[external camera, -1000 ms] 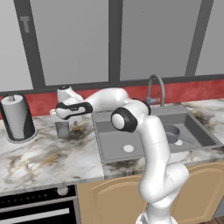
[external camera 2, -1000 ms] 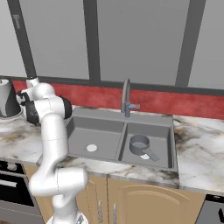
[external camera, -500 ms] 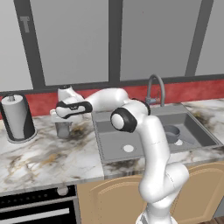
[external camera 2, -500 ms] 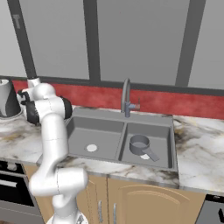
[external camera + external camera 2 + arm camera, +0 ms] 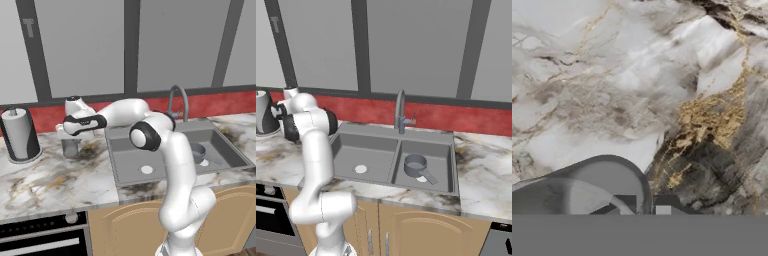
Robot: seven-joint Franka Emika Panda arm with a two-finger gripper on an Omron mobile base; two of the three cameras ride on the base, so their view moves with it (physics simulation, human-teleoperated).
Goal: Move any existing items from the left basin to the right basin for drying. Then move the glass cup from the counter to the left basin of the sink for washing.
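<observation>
Claw (image 5: pixel 71 136) is clamped down on the rim of the glass cup (image 5: pixel 70 147), one finger inside the wall and one outside from what the hand view shows. A second ago it was spread wide over the cup, so the pinch just happened; the arm and cup look to have shifted slightly since.

Cup (image 5: pixel 587 187) sits on the marble tabletop (image 5: pixel 50 180), left of the sink (image 5: pixel 177 150), not far from the paper towel roll (image 5: pixel 20 134).

For the step in hand I'd lift straight up first so the thin wall doesn't twist out of the grip, clear the sink edge, then swing right and lower it into the left basin (image 5: pixel 363 155) near the drain. A rim grip can let it tilt, so go slow.

Further back, the saucepan (image 5: pixel 418 166) is already in the right basin (image 5: pixel 443 167), so that half seems done. Faucet (image 5: pixel 401 112) stands behind the divider.
</observation>
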